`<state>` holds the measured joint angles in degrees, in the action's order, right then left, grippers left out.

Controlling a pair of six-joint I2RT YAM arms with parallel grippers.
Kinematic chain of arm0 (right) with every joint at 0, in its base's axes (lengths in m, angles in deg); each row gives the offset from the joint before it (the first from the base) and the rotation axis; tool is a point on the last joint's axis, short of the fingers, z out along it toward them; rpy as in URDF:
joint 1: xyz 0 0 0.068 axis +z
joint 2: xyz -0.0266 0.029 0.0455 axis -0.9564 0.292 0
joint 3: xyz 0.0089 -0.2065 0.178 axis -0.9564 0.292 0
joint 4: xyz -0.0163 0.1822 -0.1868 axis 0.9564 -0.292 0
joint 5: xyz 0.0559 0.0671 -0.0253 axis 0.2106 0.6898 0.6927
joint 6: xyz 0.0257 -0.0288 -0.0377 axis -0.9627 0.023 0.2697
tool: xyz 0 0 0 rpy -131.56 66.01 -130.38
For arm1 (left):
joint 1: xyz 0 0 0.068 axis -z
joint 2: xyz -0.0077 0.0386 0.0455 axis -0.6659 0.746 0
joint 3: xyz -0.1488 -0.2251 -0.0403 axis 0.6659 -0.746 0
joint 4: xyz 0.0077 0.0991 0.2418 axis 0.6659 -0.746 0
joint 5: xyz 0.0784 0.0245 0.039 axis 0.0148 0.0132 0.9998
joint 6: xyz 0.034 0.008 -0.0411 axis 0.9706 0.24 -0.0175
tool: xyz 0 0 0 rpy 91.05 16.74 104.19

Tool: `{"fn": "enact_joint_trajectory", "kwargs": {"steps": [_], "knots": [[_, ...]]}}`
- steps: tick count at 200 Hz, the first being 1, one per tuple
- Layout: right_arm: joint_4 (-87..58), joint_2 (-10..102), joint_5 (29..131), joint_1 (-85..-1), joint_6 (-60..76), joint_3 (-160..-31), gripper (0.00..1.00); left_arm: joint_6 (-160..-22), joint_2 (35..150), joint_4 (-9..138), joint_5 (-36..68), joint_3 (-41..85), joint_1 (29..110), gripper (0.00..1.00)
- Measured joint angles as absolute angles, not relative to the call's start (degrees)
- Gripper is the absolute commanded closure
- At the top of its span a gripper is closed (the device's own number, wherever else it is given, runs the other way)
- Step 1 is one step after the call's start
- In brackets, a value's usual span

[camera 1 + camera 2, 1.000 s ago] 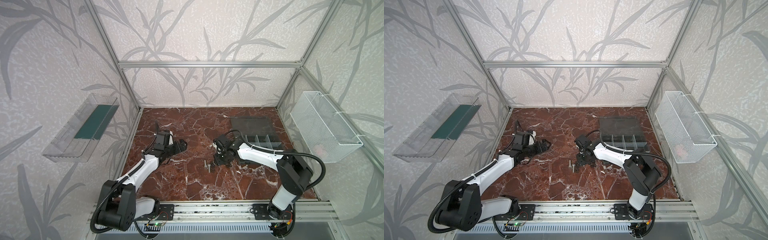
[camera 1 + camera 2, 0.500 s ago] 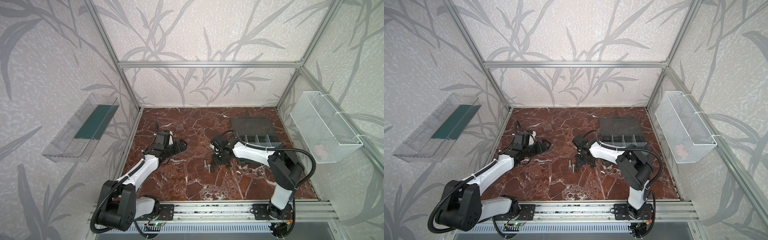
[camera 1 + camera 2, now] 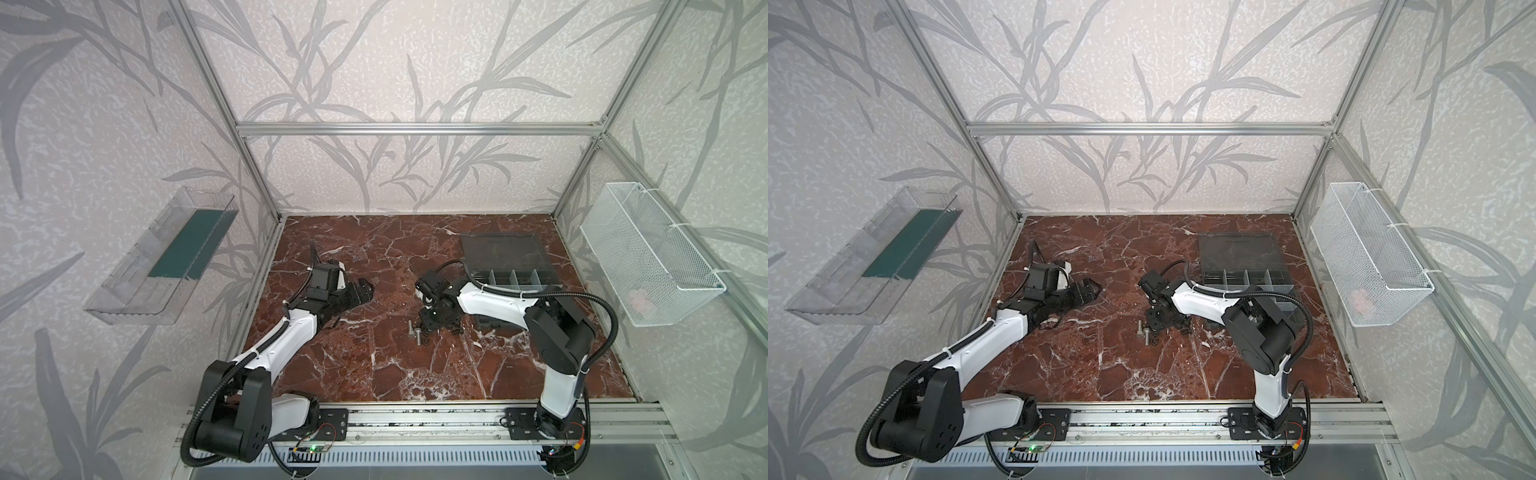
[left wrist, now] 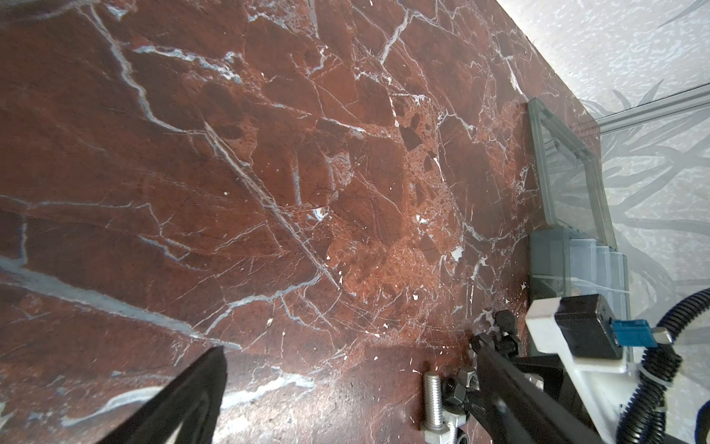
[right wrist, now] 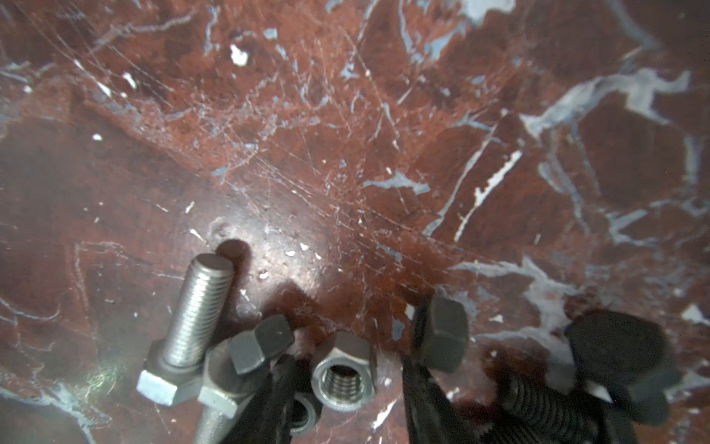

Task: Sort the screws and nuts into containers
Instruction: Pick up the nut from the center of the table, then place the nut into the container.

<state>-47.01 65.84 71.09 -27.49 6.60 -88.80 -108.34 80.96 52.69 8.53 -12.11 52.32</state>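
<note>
Right arm's elbow has been swung in toward mid-table over the last second. Its wrist has been kept over the fastener pile, and the left arm has not been moved.

Marble tabletop [image 3: 365, 374]: nothing else is seen shifted.

Organiser box [image 3: 503, 249] is set at the far right corner with its lid laid back flat. The row of containers [image 3: 515, 277] is exposed just behind the right forearm; contents cannot be made out.

Left gripper [image 3: 361, 290] is parked well apart from the pile, fingers spread, nothing held. Right gripper [image 3: 432, 329] is lowered onto the pile and is clearly the nearer tool.

Screws: silver hex bolt [image 5: 199, 307] lies flat just outside one finger, shaft pointing away from the wrist. Black bolts [image 5: 538, 407] lie outside the other finger.

Silver nut [image 5: 343, 374] is bracketed by the two fingers, bore turned toward the wrist camera. A gap is visible on each side, so the jaws are apart and nothing is gripped yet.

Closing on the nut's flats is judged the step in hand. A black hex head [image 5: 442, 334] crowding one finger could be caught too. From the pile, the containers lie back-right.
</note>
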Motion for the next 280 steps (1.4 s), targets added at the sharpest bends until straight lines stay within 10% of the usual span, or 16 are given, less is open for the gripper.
{"fn": "enact_joint_trajectory", "kwargs": {"steps": [140, 280], "knots": [[-48.89, 66.54, 70.08, -27.49, 7.49, -89.79, 1.00, -108.34, 80.96, 52.71, 8.50, -12.11, 52.32, 0.01], [-52.25, 47.91, 70.50, -53.76, 9.24, -86.81, 1.00, -108.34, 80.82, 52.71, 8.50, -12.11, 52.17, 0.01]]}}
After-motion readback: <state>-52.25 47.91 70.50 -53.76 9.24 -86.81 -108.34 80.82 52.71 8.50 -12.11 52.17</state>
